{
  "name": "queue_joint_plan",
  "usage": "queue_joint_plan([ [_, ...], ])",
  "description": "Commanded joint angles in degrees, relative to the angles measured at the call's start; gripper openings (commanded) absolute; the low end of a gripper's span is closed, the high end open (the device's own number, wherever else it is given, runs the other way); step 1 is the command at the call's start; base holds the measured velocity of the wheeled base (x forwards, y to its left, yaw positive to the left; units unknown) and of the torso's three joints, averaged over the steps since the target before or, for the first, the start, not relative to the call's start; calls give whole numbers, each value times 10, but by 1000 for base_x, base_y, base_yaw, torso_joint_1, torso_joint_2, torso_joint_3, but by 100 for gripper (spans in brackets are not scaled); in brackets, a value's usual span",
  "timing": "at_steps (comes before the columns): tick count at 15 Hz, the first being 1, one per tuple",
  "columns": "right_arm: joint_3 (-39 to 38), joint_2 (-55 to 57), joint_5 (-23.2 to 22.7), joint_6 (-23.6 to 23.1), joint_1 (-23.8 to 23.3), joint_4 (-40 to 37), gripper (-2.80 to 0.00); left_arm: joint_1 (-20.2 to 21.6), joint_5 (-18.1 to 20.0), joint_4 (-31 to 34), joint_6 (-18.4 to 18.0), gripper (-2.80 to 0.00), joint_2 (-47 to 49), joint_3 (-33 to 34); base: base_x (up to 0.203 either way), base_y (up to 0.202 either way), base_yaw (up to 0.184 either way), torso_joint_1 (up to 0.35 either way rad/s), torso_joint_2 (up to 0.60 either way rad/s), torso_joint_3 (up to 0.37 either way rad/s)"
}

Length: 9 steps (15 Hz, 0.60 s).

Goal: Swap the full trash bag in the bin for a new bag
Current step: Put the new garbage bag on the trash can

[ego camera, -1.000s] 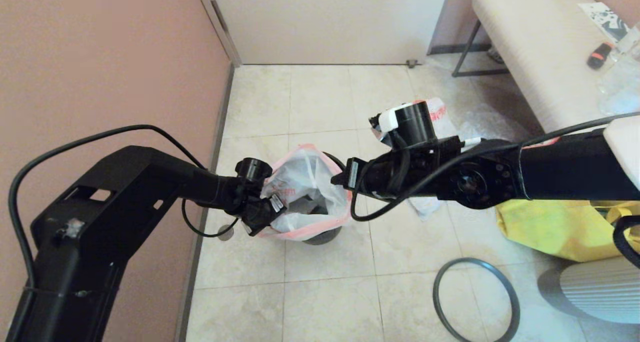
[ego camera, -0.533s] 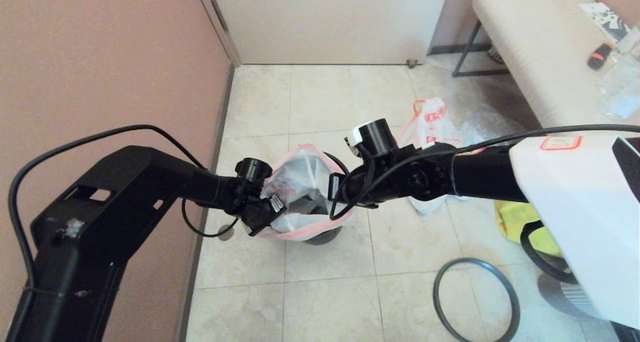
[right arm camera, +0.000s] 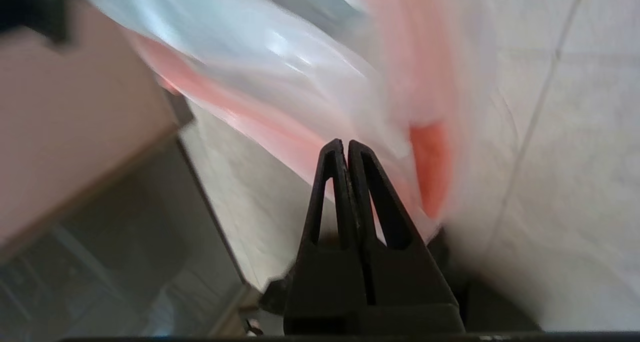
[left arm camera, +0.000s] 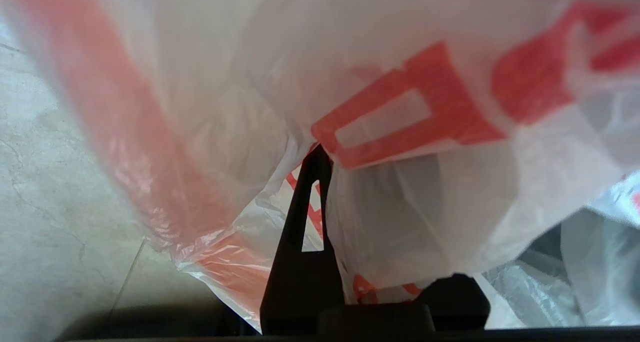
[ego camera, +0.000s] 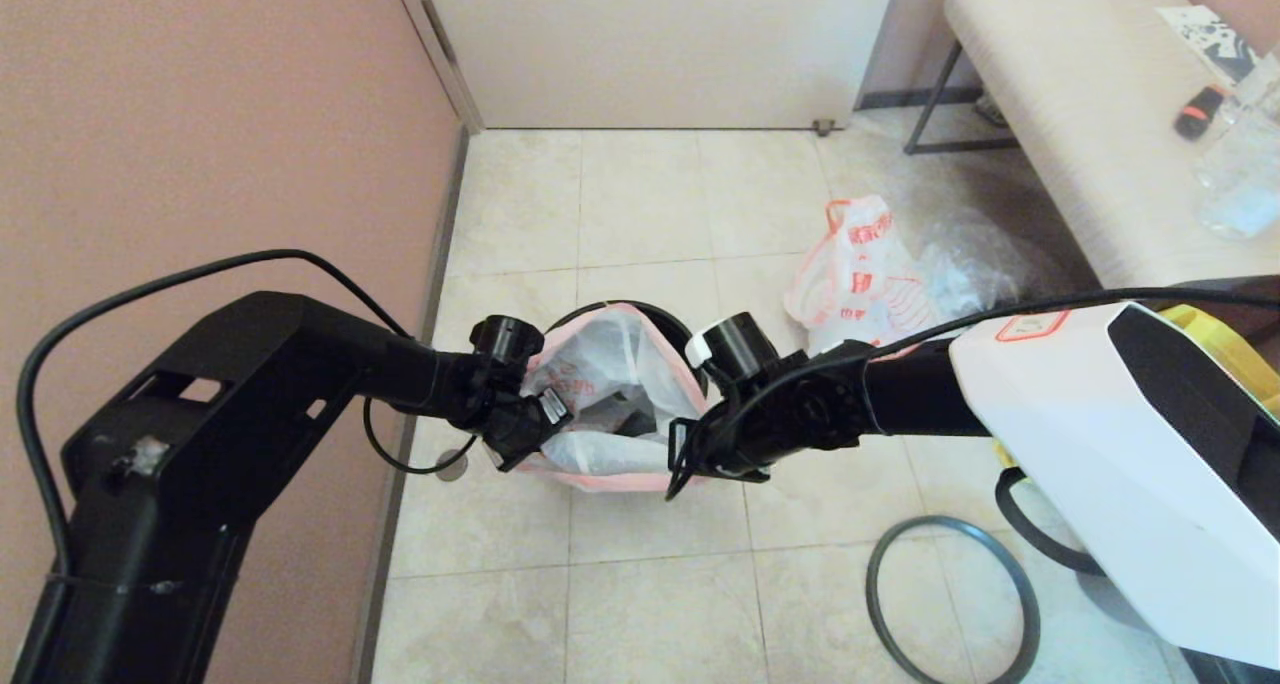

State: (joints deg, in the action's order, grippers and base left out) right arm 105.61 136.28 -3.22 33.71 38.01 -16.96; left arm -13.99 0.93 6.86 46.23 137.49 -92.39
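Head view. At centre, the bin [ego camera: 668, 326]: black wall showing only as an arc at the 12 to 2 o'clock edge of its mouth, otherwise draped by the new bag [ego camera: 610, 389], pink band running round the mouth. At 9 o'clock of the bin, the left gripper [ego camera: 535, 426], closed on the bag's film; in the left wrist view, one finger [left arm camera: 305, 232] visible with film pressed against it, the other finger hidden behind the plastic. At 4 o'clock of the bin, the right gripper [ego camera: 690, 461], low beside the pink band; in the right wrist view, fingers [right arm camera: 345, 182] pressed together, tips against the band, film between them not confirmable. At 2 o'clock of the bin, well apart on the tiles, the full trash bag [ego camera: 860, 284], already out and standing with loop handles up. At 4 to 5 o'clock, on the floor and apart from the bin, the grey ring [ego camera: 950, 599], not yet fitted.

Step in hand, as judged: spreading and seating the bag mouth over the bin's edge.

Risks, as judged:
- Tearing of thin film, from opposed pulls at 9 and 4 o'clock.
- Slip of film from the right fingers, if pinched only at the band's edge.
- Tipping or sliding of the light bin, from sideways drag.
- Uncovered far edge at 12 to 2 o'clock, from uneven stretch, leaving the ring unable to clamp there.
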Motion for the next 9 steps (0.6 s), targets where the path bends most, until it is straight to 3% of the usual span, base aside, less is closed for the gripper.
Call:
queue_joint_plan([
  [1, -22, 7, 0, 2, -2, 5, -280, -1, 0, 0, 3, -280, 1, 0, 0, 0, 0, 0, 0, 0],
  [5, -4, 46, -1, 0, -21, 56, -280, -1, 0, 1, 2, -280, -1, 2, 0, 0, 0, 0, 0, 0],
  [9, 25, 79, 0, 0, -31, 56, -280, -2, 2, 0, 2, -280, -2, 3, 0, 0, 0, 0, 0, 0],
])
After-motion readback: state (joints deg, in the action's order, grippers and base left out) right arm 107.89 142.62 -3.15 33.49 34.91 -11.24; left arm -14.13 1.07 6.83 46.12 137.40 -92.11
